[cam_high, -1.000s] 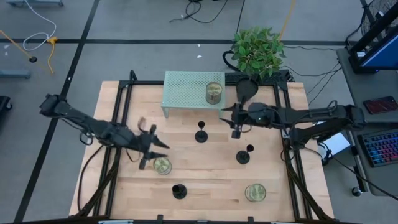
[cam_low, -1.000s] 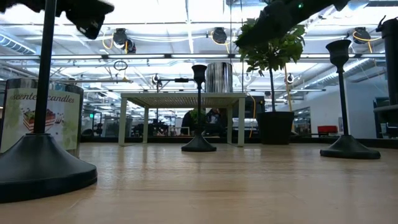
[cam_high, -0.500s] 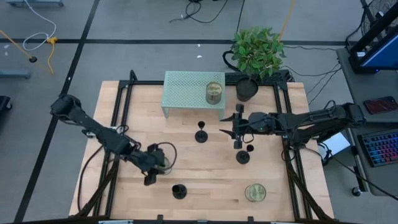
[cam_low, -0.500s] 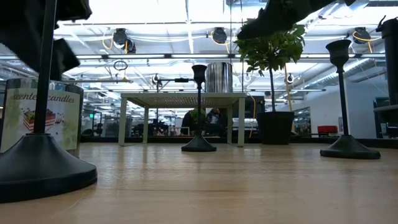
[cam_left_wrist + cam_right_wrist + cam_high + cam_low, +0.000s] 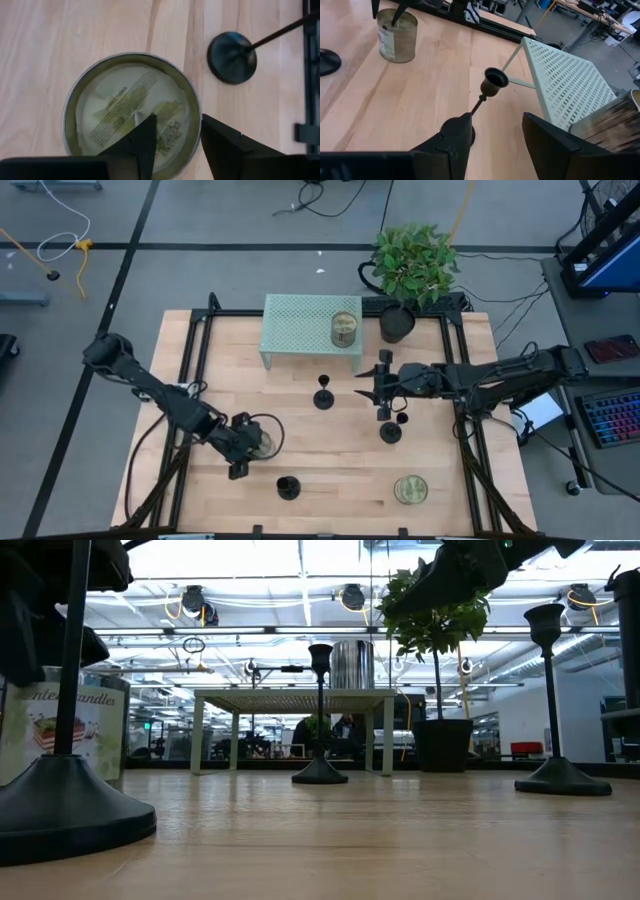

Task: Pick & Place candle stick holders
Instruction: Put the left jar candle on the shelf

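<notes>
From above, the wooden table (image 5: 330, 470) has open board between three black holders: one mid-table (image 5: 323, 397), one right of centre (image 5: 391, 430), one near the front edge (image 5: 288, 487). The left gripper (image 5: 243, 452) hangs open over a tin candle (image 5: 262, 442); the right gripper (image 5: 382, 392) hovers open between two holders.

Low view — matte round bases, thin stems, a perforated shelf (image 5: 293, 696) behind.

Left wrist: dark fingers (image 5: 135, 145) straddle the tin's rim, one inside, not clamped.

Right wrist: fingers (image 5: 454, 137) apart, a holder's little cup (image 5: 495, 80) between them, untouched.
</notes>
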You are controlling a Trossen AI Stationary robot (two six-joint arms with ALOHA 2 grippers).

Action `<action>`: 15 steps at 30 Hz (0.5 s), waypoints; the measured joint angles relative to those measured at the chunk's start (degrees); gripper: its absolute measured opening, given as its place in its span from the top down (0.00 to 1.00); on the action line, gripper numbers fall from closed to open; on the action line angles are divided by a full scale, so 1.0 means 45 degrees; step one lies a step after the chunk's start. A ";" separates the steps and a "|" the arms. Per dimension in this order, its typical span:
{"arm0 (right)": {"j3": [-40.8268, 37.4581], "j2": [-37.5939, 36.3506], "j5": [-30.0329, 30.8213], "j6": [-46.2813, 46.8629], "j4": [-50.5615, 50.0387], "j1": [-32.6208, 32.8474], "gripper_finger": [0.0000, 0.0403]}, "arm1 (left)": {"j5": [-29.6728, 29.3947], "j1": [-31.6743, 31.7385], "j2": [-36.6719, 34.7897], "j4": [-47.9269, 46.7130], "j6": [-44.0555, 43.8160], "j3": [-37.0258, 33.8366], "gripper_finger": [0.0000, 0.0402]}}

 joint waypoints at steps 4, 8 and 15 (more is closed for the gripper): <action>-0.0155 0.0000 0.0000 -0.0015 -0.0015 -0.0013 0.58 | 0.0212 -0.0005 0.0145 0.0063 0.0868 0.0010 0.76; -0.0178 -0.0005 0.0000 -0.0015 -0.0014 -0.0029 0.58 | 0.0165 0.0134 0.0005 0.0008 0.1401 0.0010 0.95; -0.0182 -0.0001 0.0000 -0.0193 0.0082 -0.0029 0.58 | -0.0085 0.0563 -0.0238 0.0027 0.2743 0.0626 0.98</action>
